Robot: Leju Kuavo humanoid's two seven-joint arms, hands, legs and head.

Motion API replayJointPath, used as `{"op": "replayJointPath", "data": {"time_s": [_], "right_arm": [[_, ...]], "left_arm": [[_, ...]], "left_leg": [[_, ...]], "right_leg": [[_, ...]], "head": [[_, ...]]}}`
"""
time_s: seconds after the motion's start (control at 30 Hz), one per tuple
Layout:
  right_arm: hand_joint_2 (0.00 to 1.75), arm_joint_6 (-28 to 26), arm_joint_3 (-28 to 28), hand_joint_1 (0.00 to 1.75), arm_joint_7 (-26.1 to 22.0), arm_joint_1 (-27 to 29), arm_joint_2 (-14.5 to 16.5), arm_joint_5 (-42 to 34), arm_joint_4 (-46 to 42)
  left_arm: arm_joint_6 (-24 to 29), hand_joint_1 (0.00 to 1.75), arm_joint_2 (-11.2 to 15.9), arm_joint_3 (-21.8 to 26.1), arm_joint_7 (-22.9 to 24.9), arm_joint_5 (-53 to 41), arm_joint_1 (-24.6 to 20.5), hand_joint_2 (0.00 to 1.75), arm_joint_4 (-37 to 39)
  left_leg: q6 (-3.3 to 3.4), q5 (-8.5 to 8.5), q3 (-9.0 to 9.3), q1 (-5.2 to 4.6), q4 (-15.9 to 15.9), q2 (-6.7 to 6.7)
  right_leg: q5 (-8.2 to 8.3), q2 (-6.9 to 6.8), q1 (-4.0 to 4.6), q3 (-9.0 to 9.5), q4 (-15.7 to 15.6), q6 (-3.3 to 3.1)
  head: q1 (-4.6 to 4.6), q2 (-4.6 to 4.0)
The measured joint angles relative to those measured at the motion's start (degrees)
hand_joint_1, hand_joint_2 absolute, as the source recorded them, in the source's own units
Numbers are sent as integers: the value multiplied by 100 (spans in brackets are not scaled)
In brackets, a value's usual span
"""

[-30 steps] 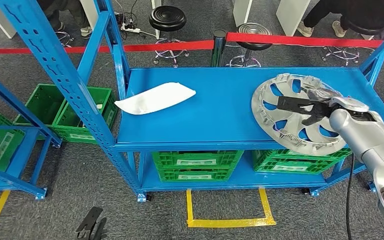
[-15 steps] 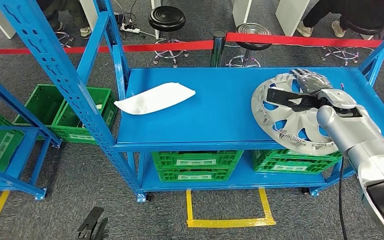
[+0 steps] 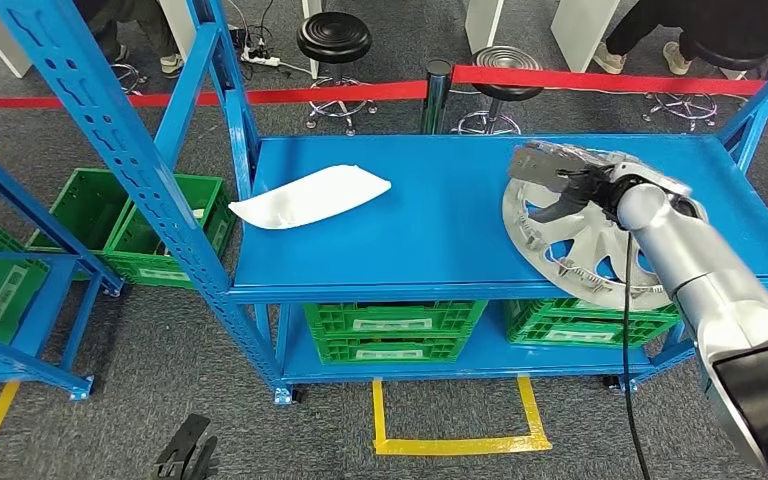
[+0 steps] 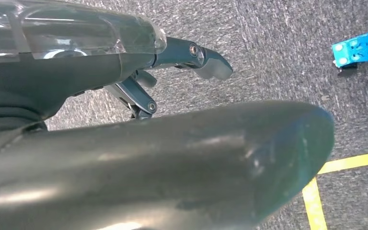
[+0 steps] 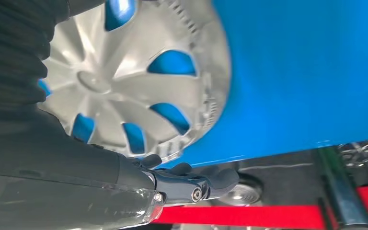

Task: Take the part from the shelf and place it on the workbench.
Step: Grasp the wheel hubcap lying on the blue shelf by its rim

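Head view: my right hand (image 3: 558,178) hovers with fingers spread, holding nothing, over the silver wheel cover (image 3: 580,240) at the shelf's (image 3: 430,230) right edge. My left hand (image 4: 172,62) hangs empty, fingers apart

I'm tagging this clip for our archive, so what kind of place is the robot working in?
Probably an industrial workshop or a robot test area set up like a parts store: blue perforated steel shelving, green slatted plastic crates stored below, a silver spoked wheel cover on the shelf, and yellow floor tape marking a standing spot.

- Bare blue shelf top (image 3: 440,225) lies open between the flat white plastic piece (image 3: 310,195) and the silver spoked wheel cover (image 3: 570,245).
- A slanted blue perforated steel upright (image 3: 120,150) bars the left approach.
- A red barrier tape (image 3: 600,78) closes the far side.
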Motion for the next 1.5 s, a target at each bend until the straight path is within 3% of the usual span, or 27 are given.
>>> {"op": "replayJointPath", "data": {"time_s": [0.23,0.77,1.03,1.23,1.5], "right_arm": [[175,321,37,0,329,-100,103,-429,-166],[175,335,70,0,356,-88,90,-510,-183],[175,751,306,0,1113,-116,88,-168,-194],[175,938,585,0,1390,138,-163,274,-402],[175,1042,846,0,1514,650,-662,293,-857]], "left_arm": [[-11,0,4,4,-27,-28,21,0,5],[-1,0,39,4,-96,-61,103,0,64],[75,0,29,4,135,-58,76,0,66],[113,0,19,2,195,-71,51,0,59],[155,0,3,-4,250,-86,-5,0,59]], "left_leg": [[0,0,2,0,0,-7],[0,0,-3,-1,0,-65],[-1,1,-2,-2,0,-86],[-1,2,-2,-8,1,-127],[0,2,-5,-12,1,-162]], "right_leg": [[0,1,0,0,0,0],[0,-23,0,1,-1,0],[0,-25,1,2,-2,0],[-1,-38,0,5,-3,0],[-6,-60,-3,10,-5,6]], "head": [[2,0],[5,-1],[4,0],[5,0],[13,0]]}}
